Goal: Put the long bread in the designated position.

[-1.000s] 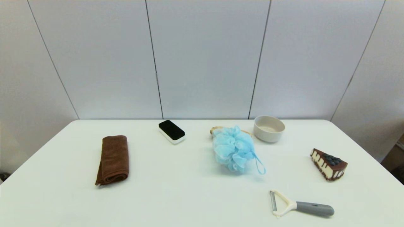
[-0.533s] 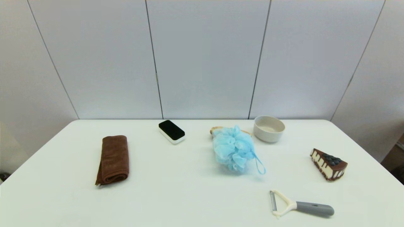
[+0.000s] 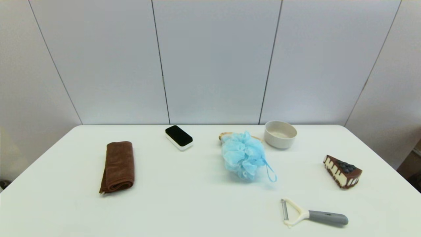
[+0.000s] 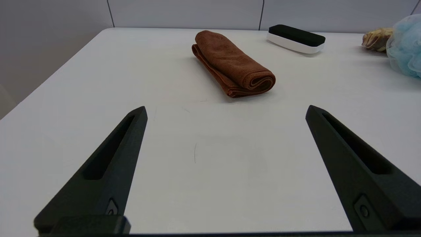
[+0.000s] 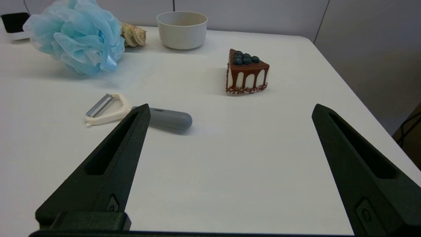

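Going left to right, using the blue bath pouf (image 3: 243, 154) in the middle of the white table (image 3: 184, 204) as my reference. Well off to the pouf's left lies the folded brown towel (image 3: 117, 166), and between the two, further back, sits a black-topped white eraser block (image 3: 179, 137).

The long bread (image 3: 225, 135) is tucked right behind the pouf, touching or nearly touching it. From the head view a tan end pokes out on the left side and a bit more shows on the right; the right wrist view catches its other end (image 5: 133, 34) beside the pouf, so most of the loaf is hidden.

Just right of the pouf and a bit further back is the beige bowl (image 3: 280, 133). Nearer the front edge and to the pouf's right lies a peeler (image 3: 312, 216) with a grey handle. Well to the right sits the chocolate cake slice (image 3: 342, 171).

Both arms are down at the near edge, out of the head view. The left gripper (image 4: 226, 110) has its fingers wide apart, holding nothing, facing the towel. Same for the right gripper (image 5: 231, 108), fingers spread over bare table near the peeler.
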Tool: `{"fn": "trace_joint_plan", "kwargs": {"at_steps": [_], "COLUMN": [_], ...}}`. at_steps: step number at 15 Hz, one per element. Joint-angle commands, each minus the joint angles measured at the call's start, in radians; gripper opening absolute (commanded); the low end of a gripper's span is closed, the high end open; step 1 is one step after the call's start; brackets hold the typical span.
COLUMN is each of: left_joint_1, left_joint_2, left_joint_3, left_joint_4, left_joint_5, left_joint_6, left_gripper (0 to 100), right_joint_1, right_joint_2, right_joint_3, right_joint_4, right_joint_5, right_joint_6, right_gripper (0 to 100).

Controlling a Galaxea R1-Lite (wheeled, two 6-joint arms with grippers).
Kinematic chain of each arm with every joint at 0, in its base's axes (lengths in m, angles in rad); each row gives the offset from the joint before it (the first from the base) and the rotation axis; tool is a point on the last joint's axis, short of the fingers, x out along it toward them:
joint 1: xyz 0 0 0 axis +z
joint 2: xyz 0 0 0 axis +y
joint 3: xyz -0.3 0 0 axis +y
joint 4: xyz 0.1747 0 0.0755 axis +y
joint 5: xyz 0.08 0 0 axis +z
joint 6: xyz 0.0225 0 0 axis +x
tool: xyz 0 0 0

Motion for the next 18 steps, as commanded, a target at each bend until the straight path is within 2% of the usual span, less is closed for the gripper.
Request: {"fn": "trace_joint_plan", "kwargs": {"at_steps": [1, 18], "left_joint_1": [0.000, 0.000], "left_joint_2": [0.001, 0.001], "left_joint_3": [0.002, 0.002], "left_joint_4": [0.000, 0.000], "left_joint_5": [0.000, -0.002], "left_joint_6": [-0.001, -0.001], "left_gripper": [100, 100], "right_joint_1": [0.000, 0.000], "right_joint_2": [0.002, 0.002], "right_joint_3": [0.000, 0.000], "right_joint_4": [0.000, -0.002], "right_joint_5": [-0.002, -0.003], "right_joint_6": [0.010, 0.027], "right_gripper": [100, 100]}}
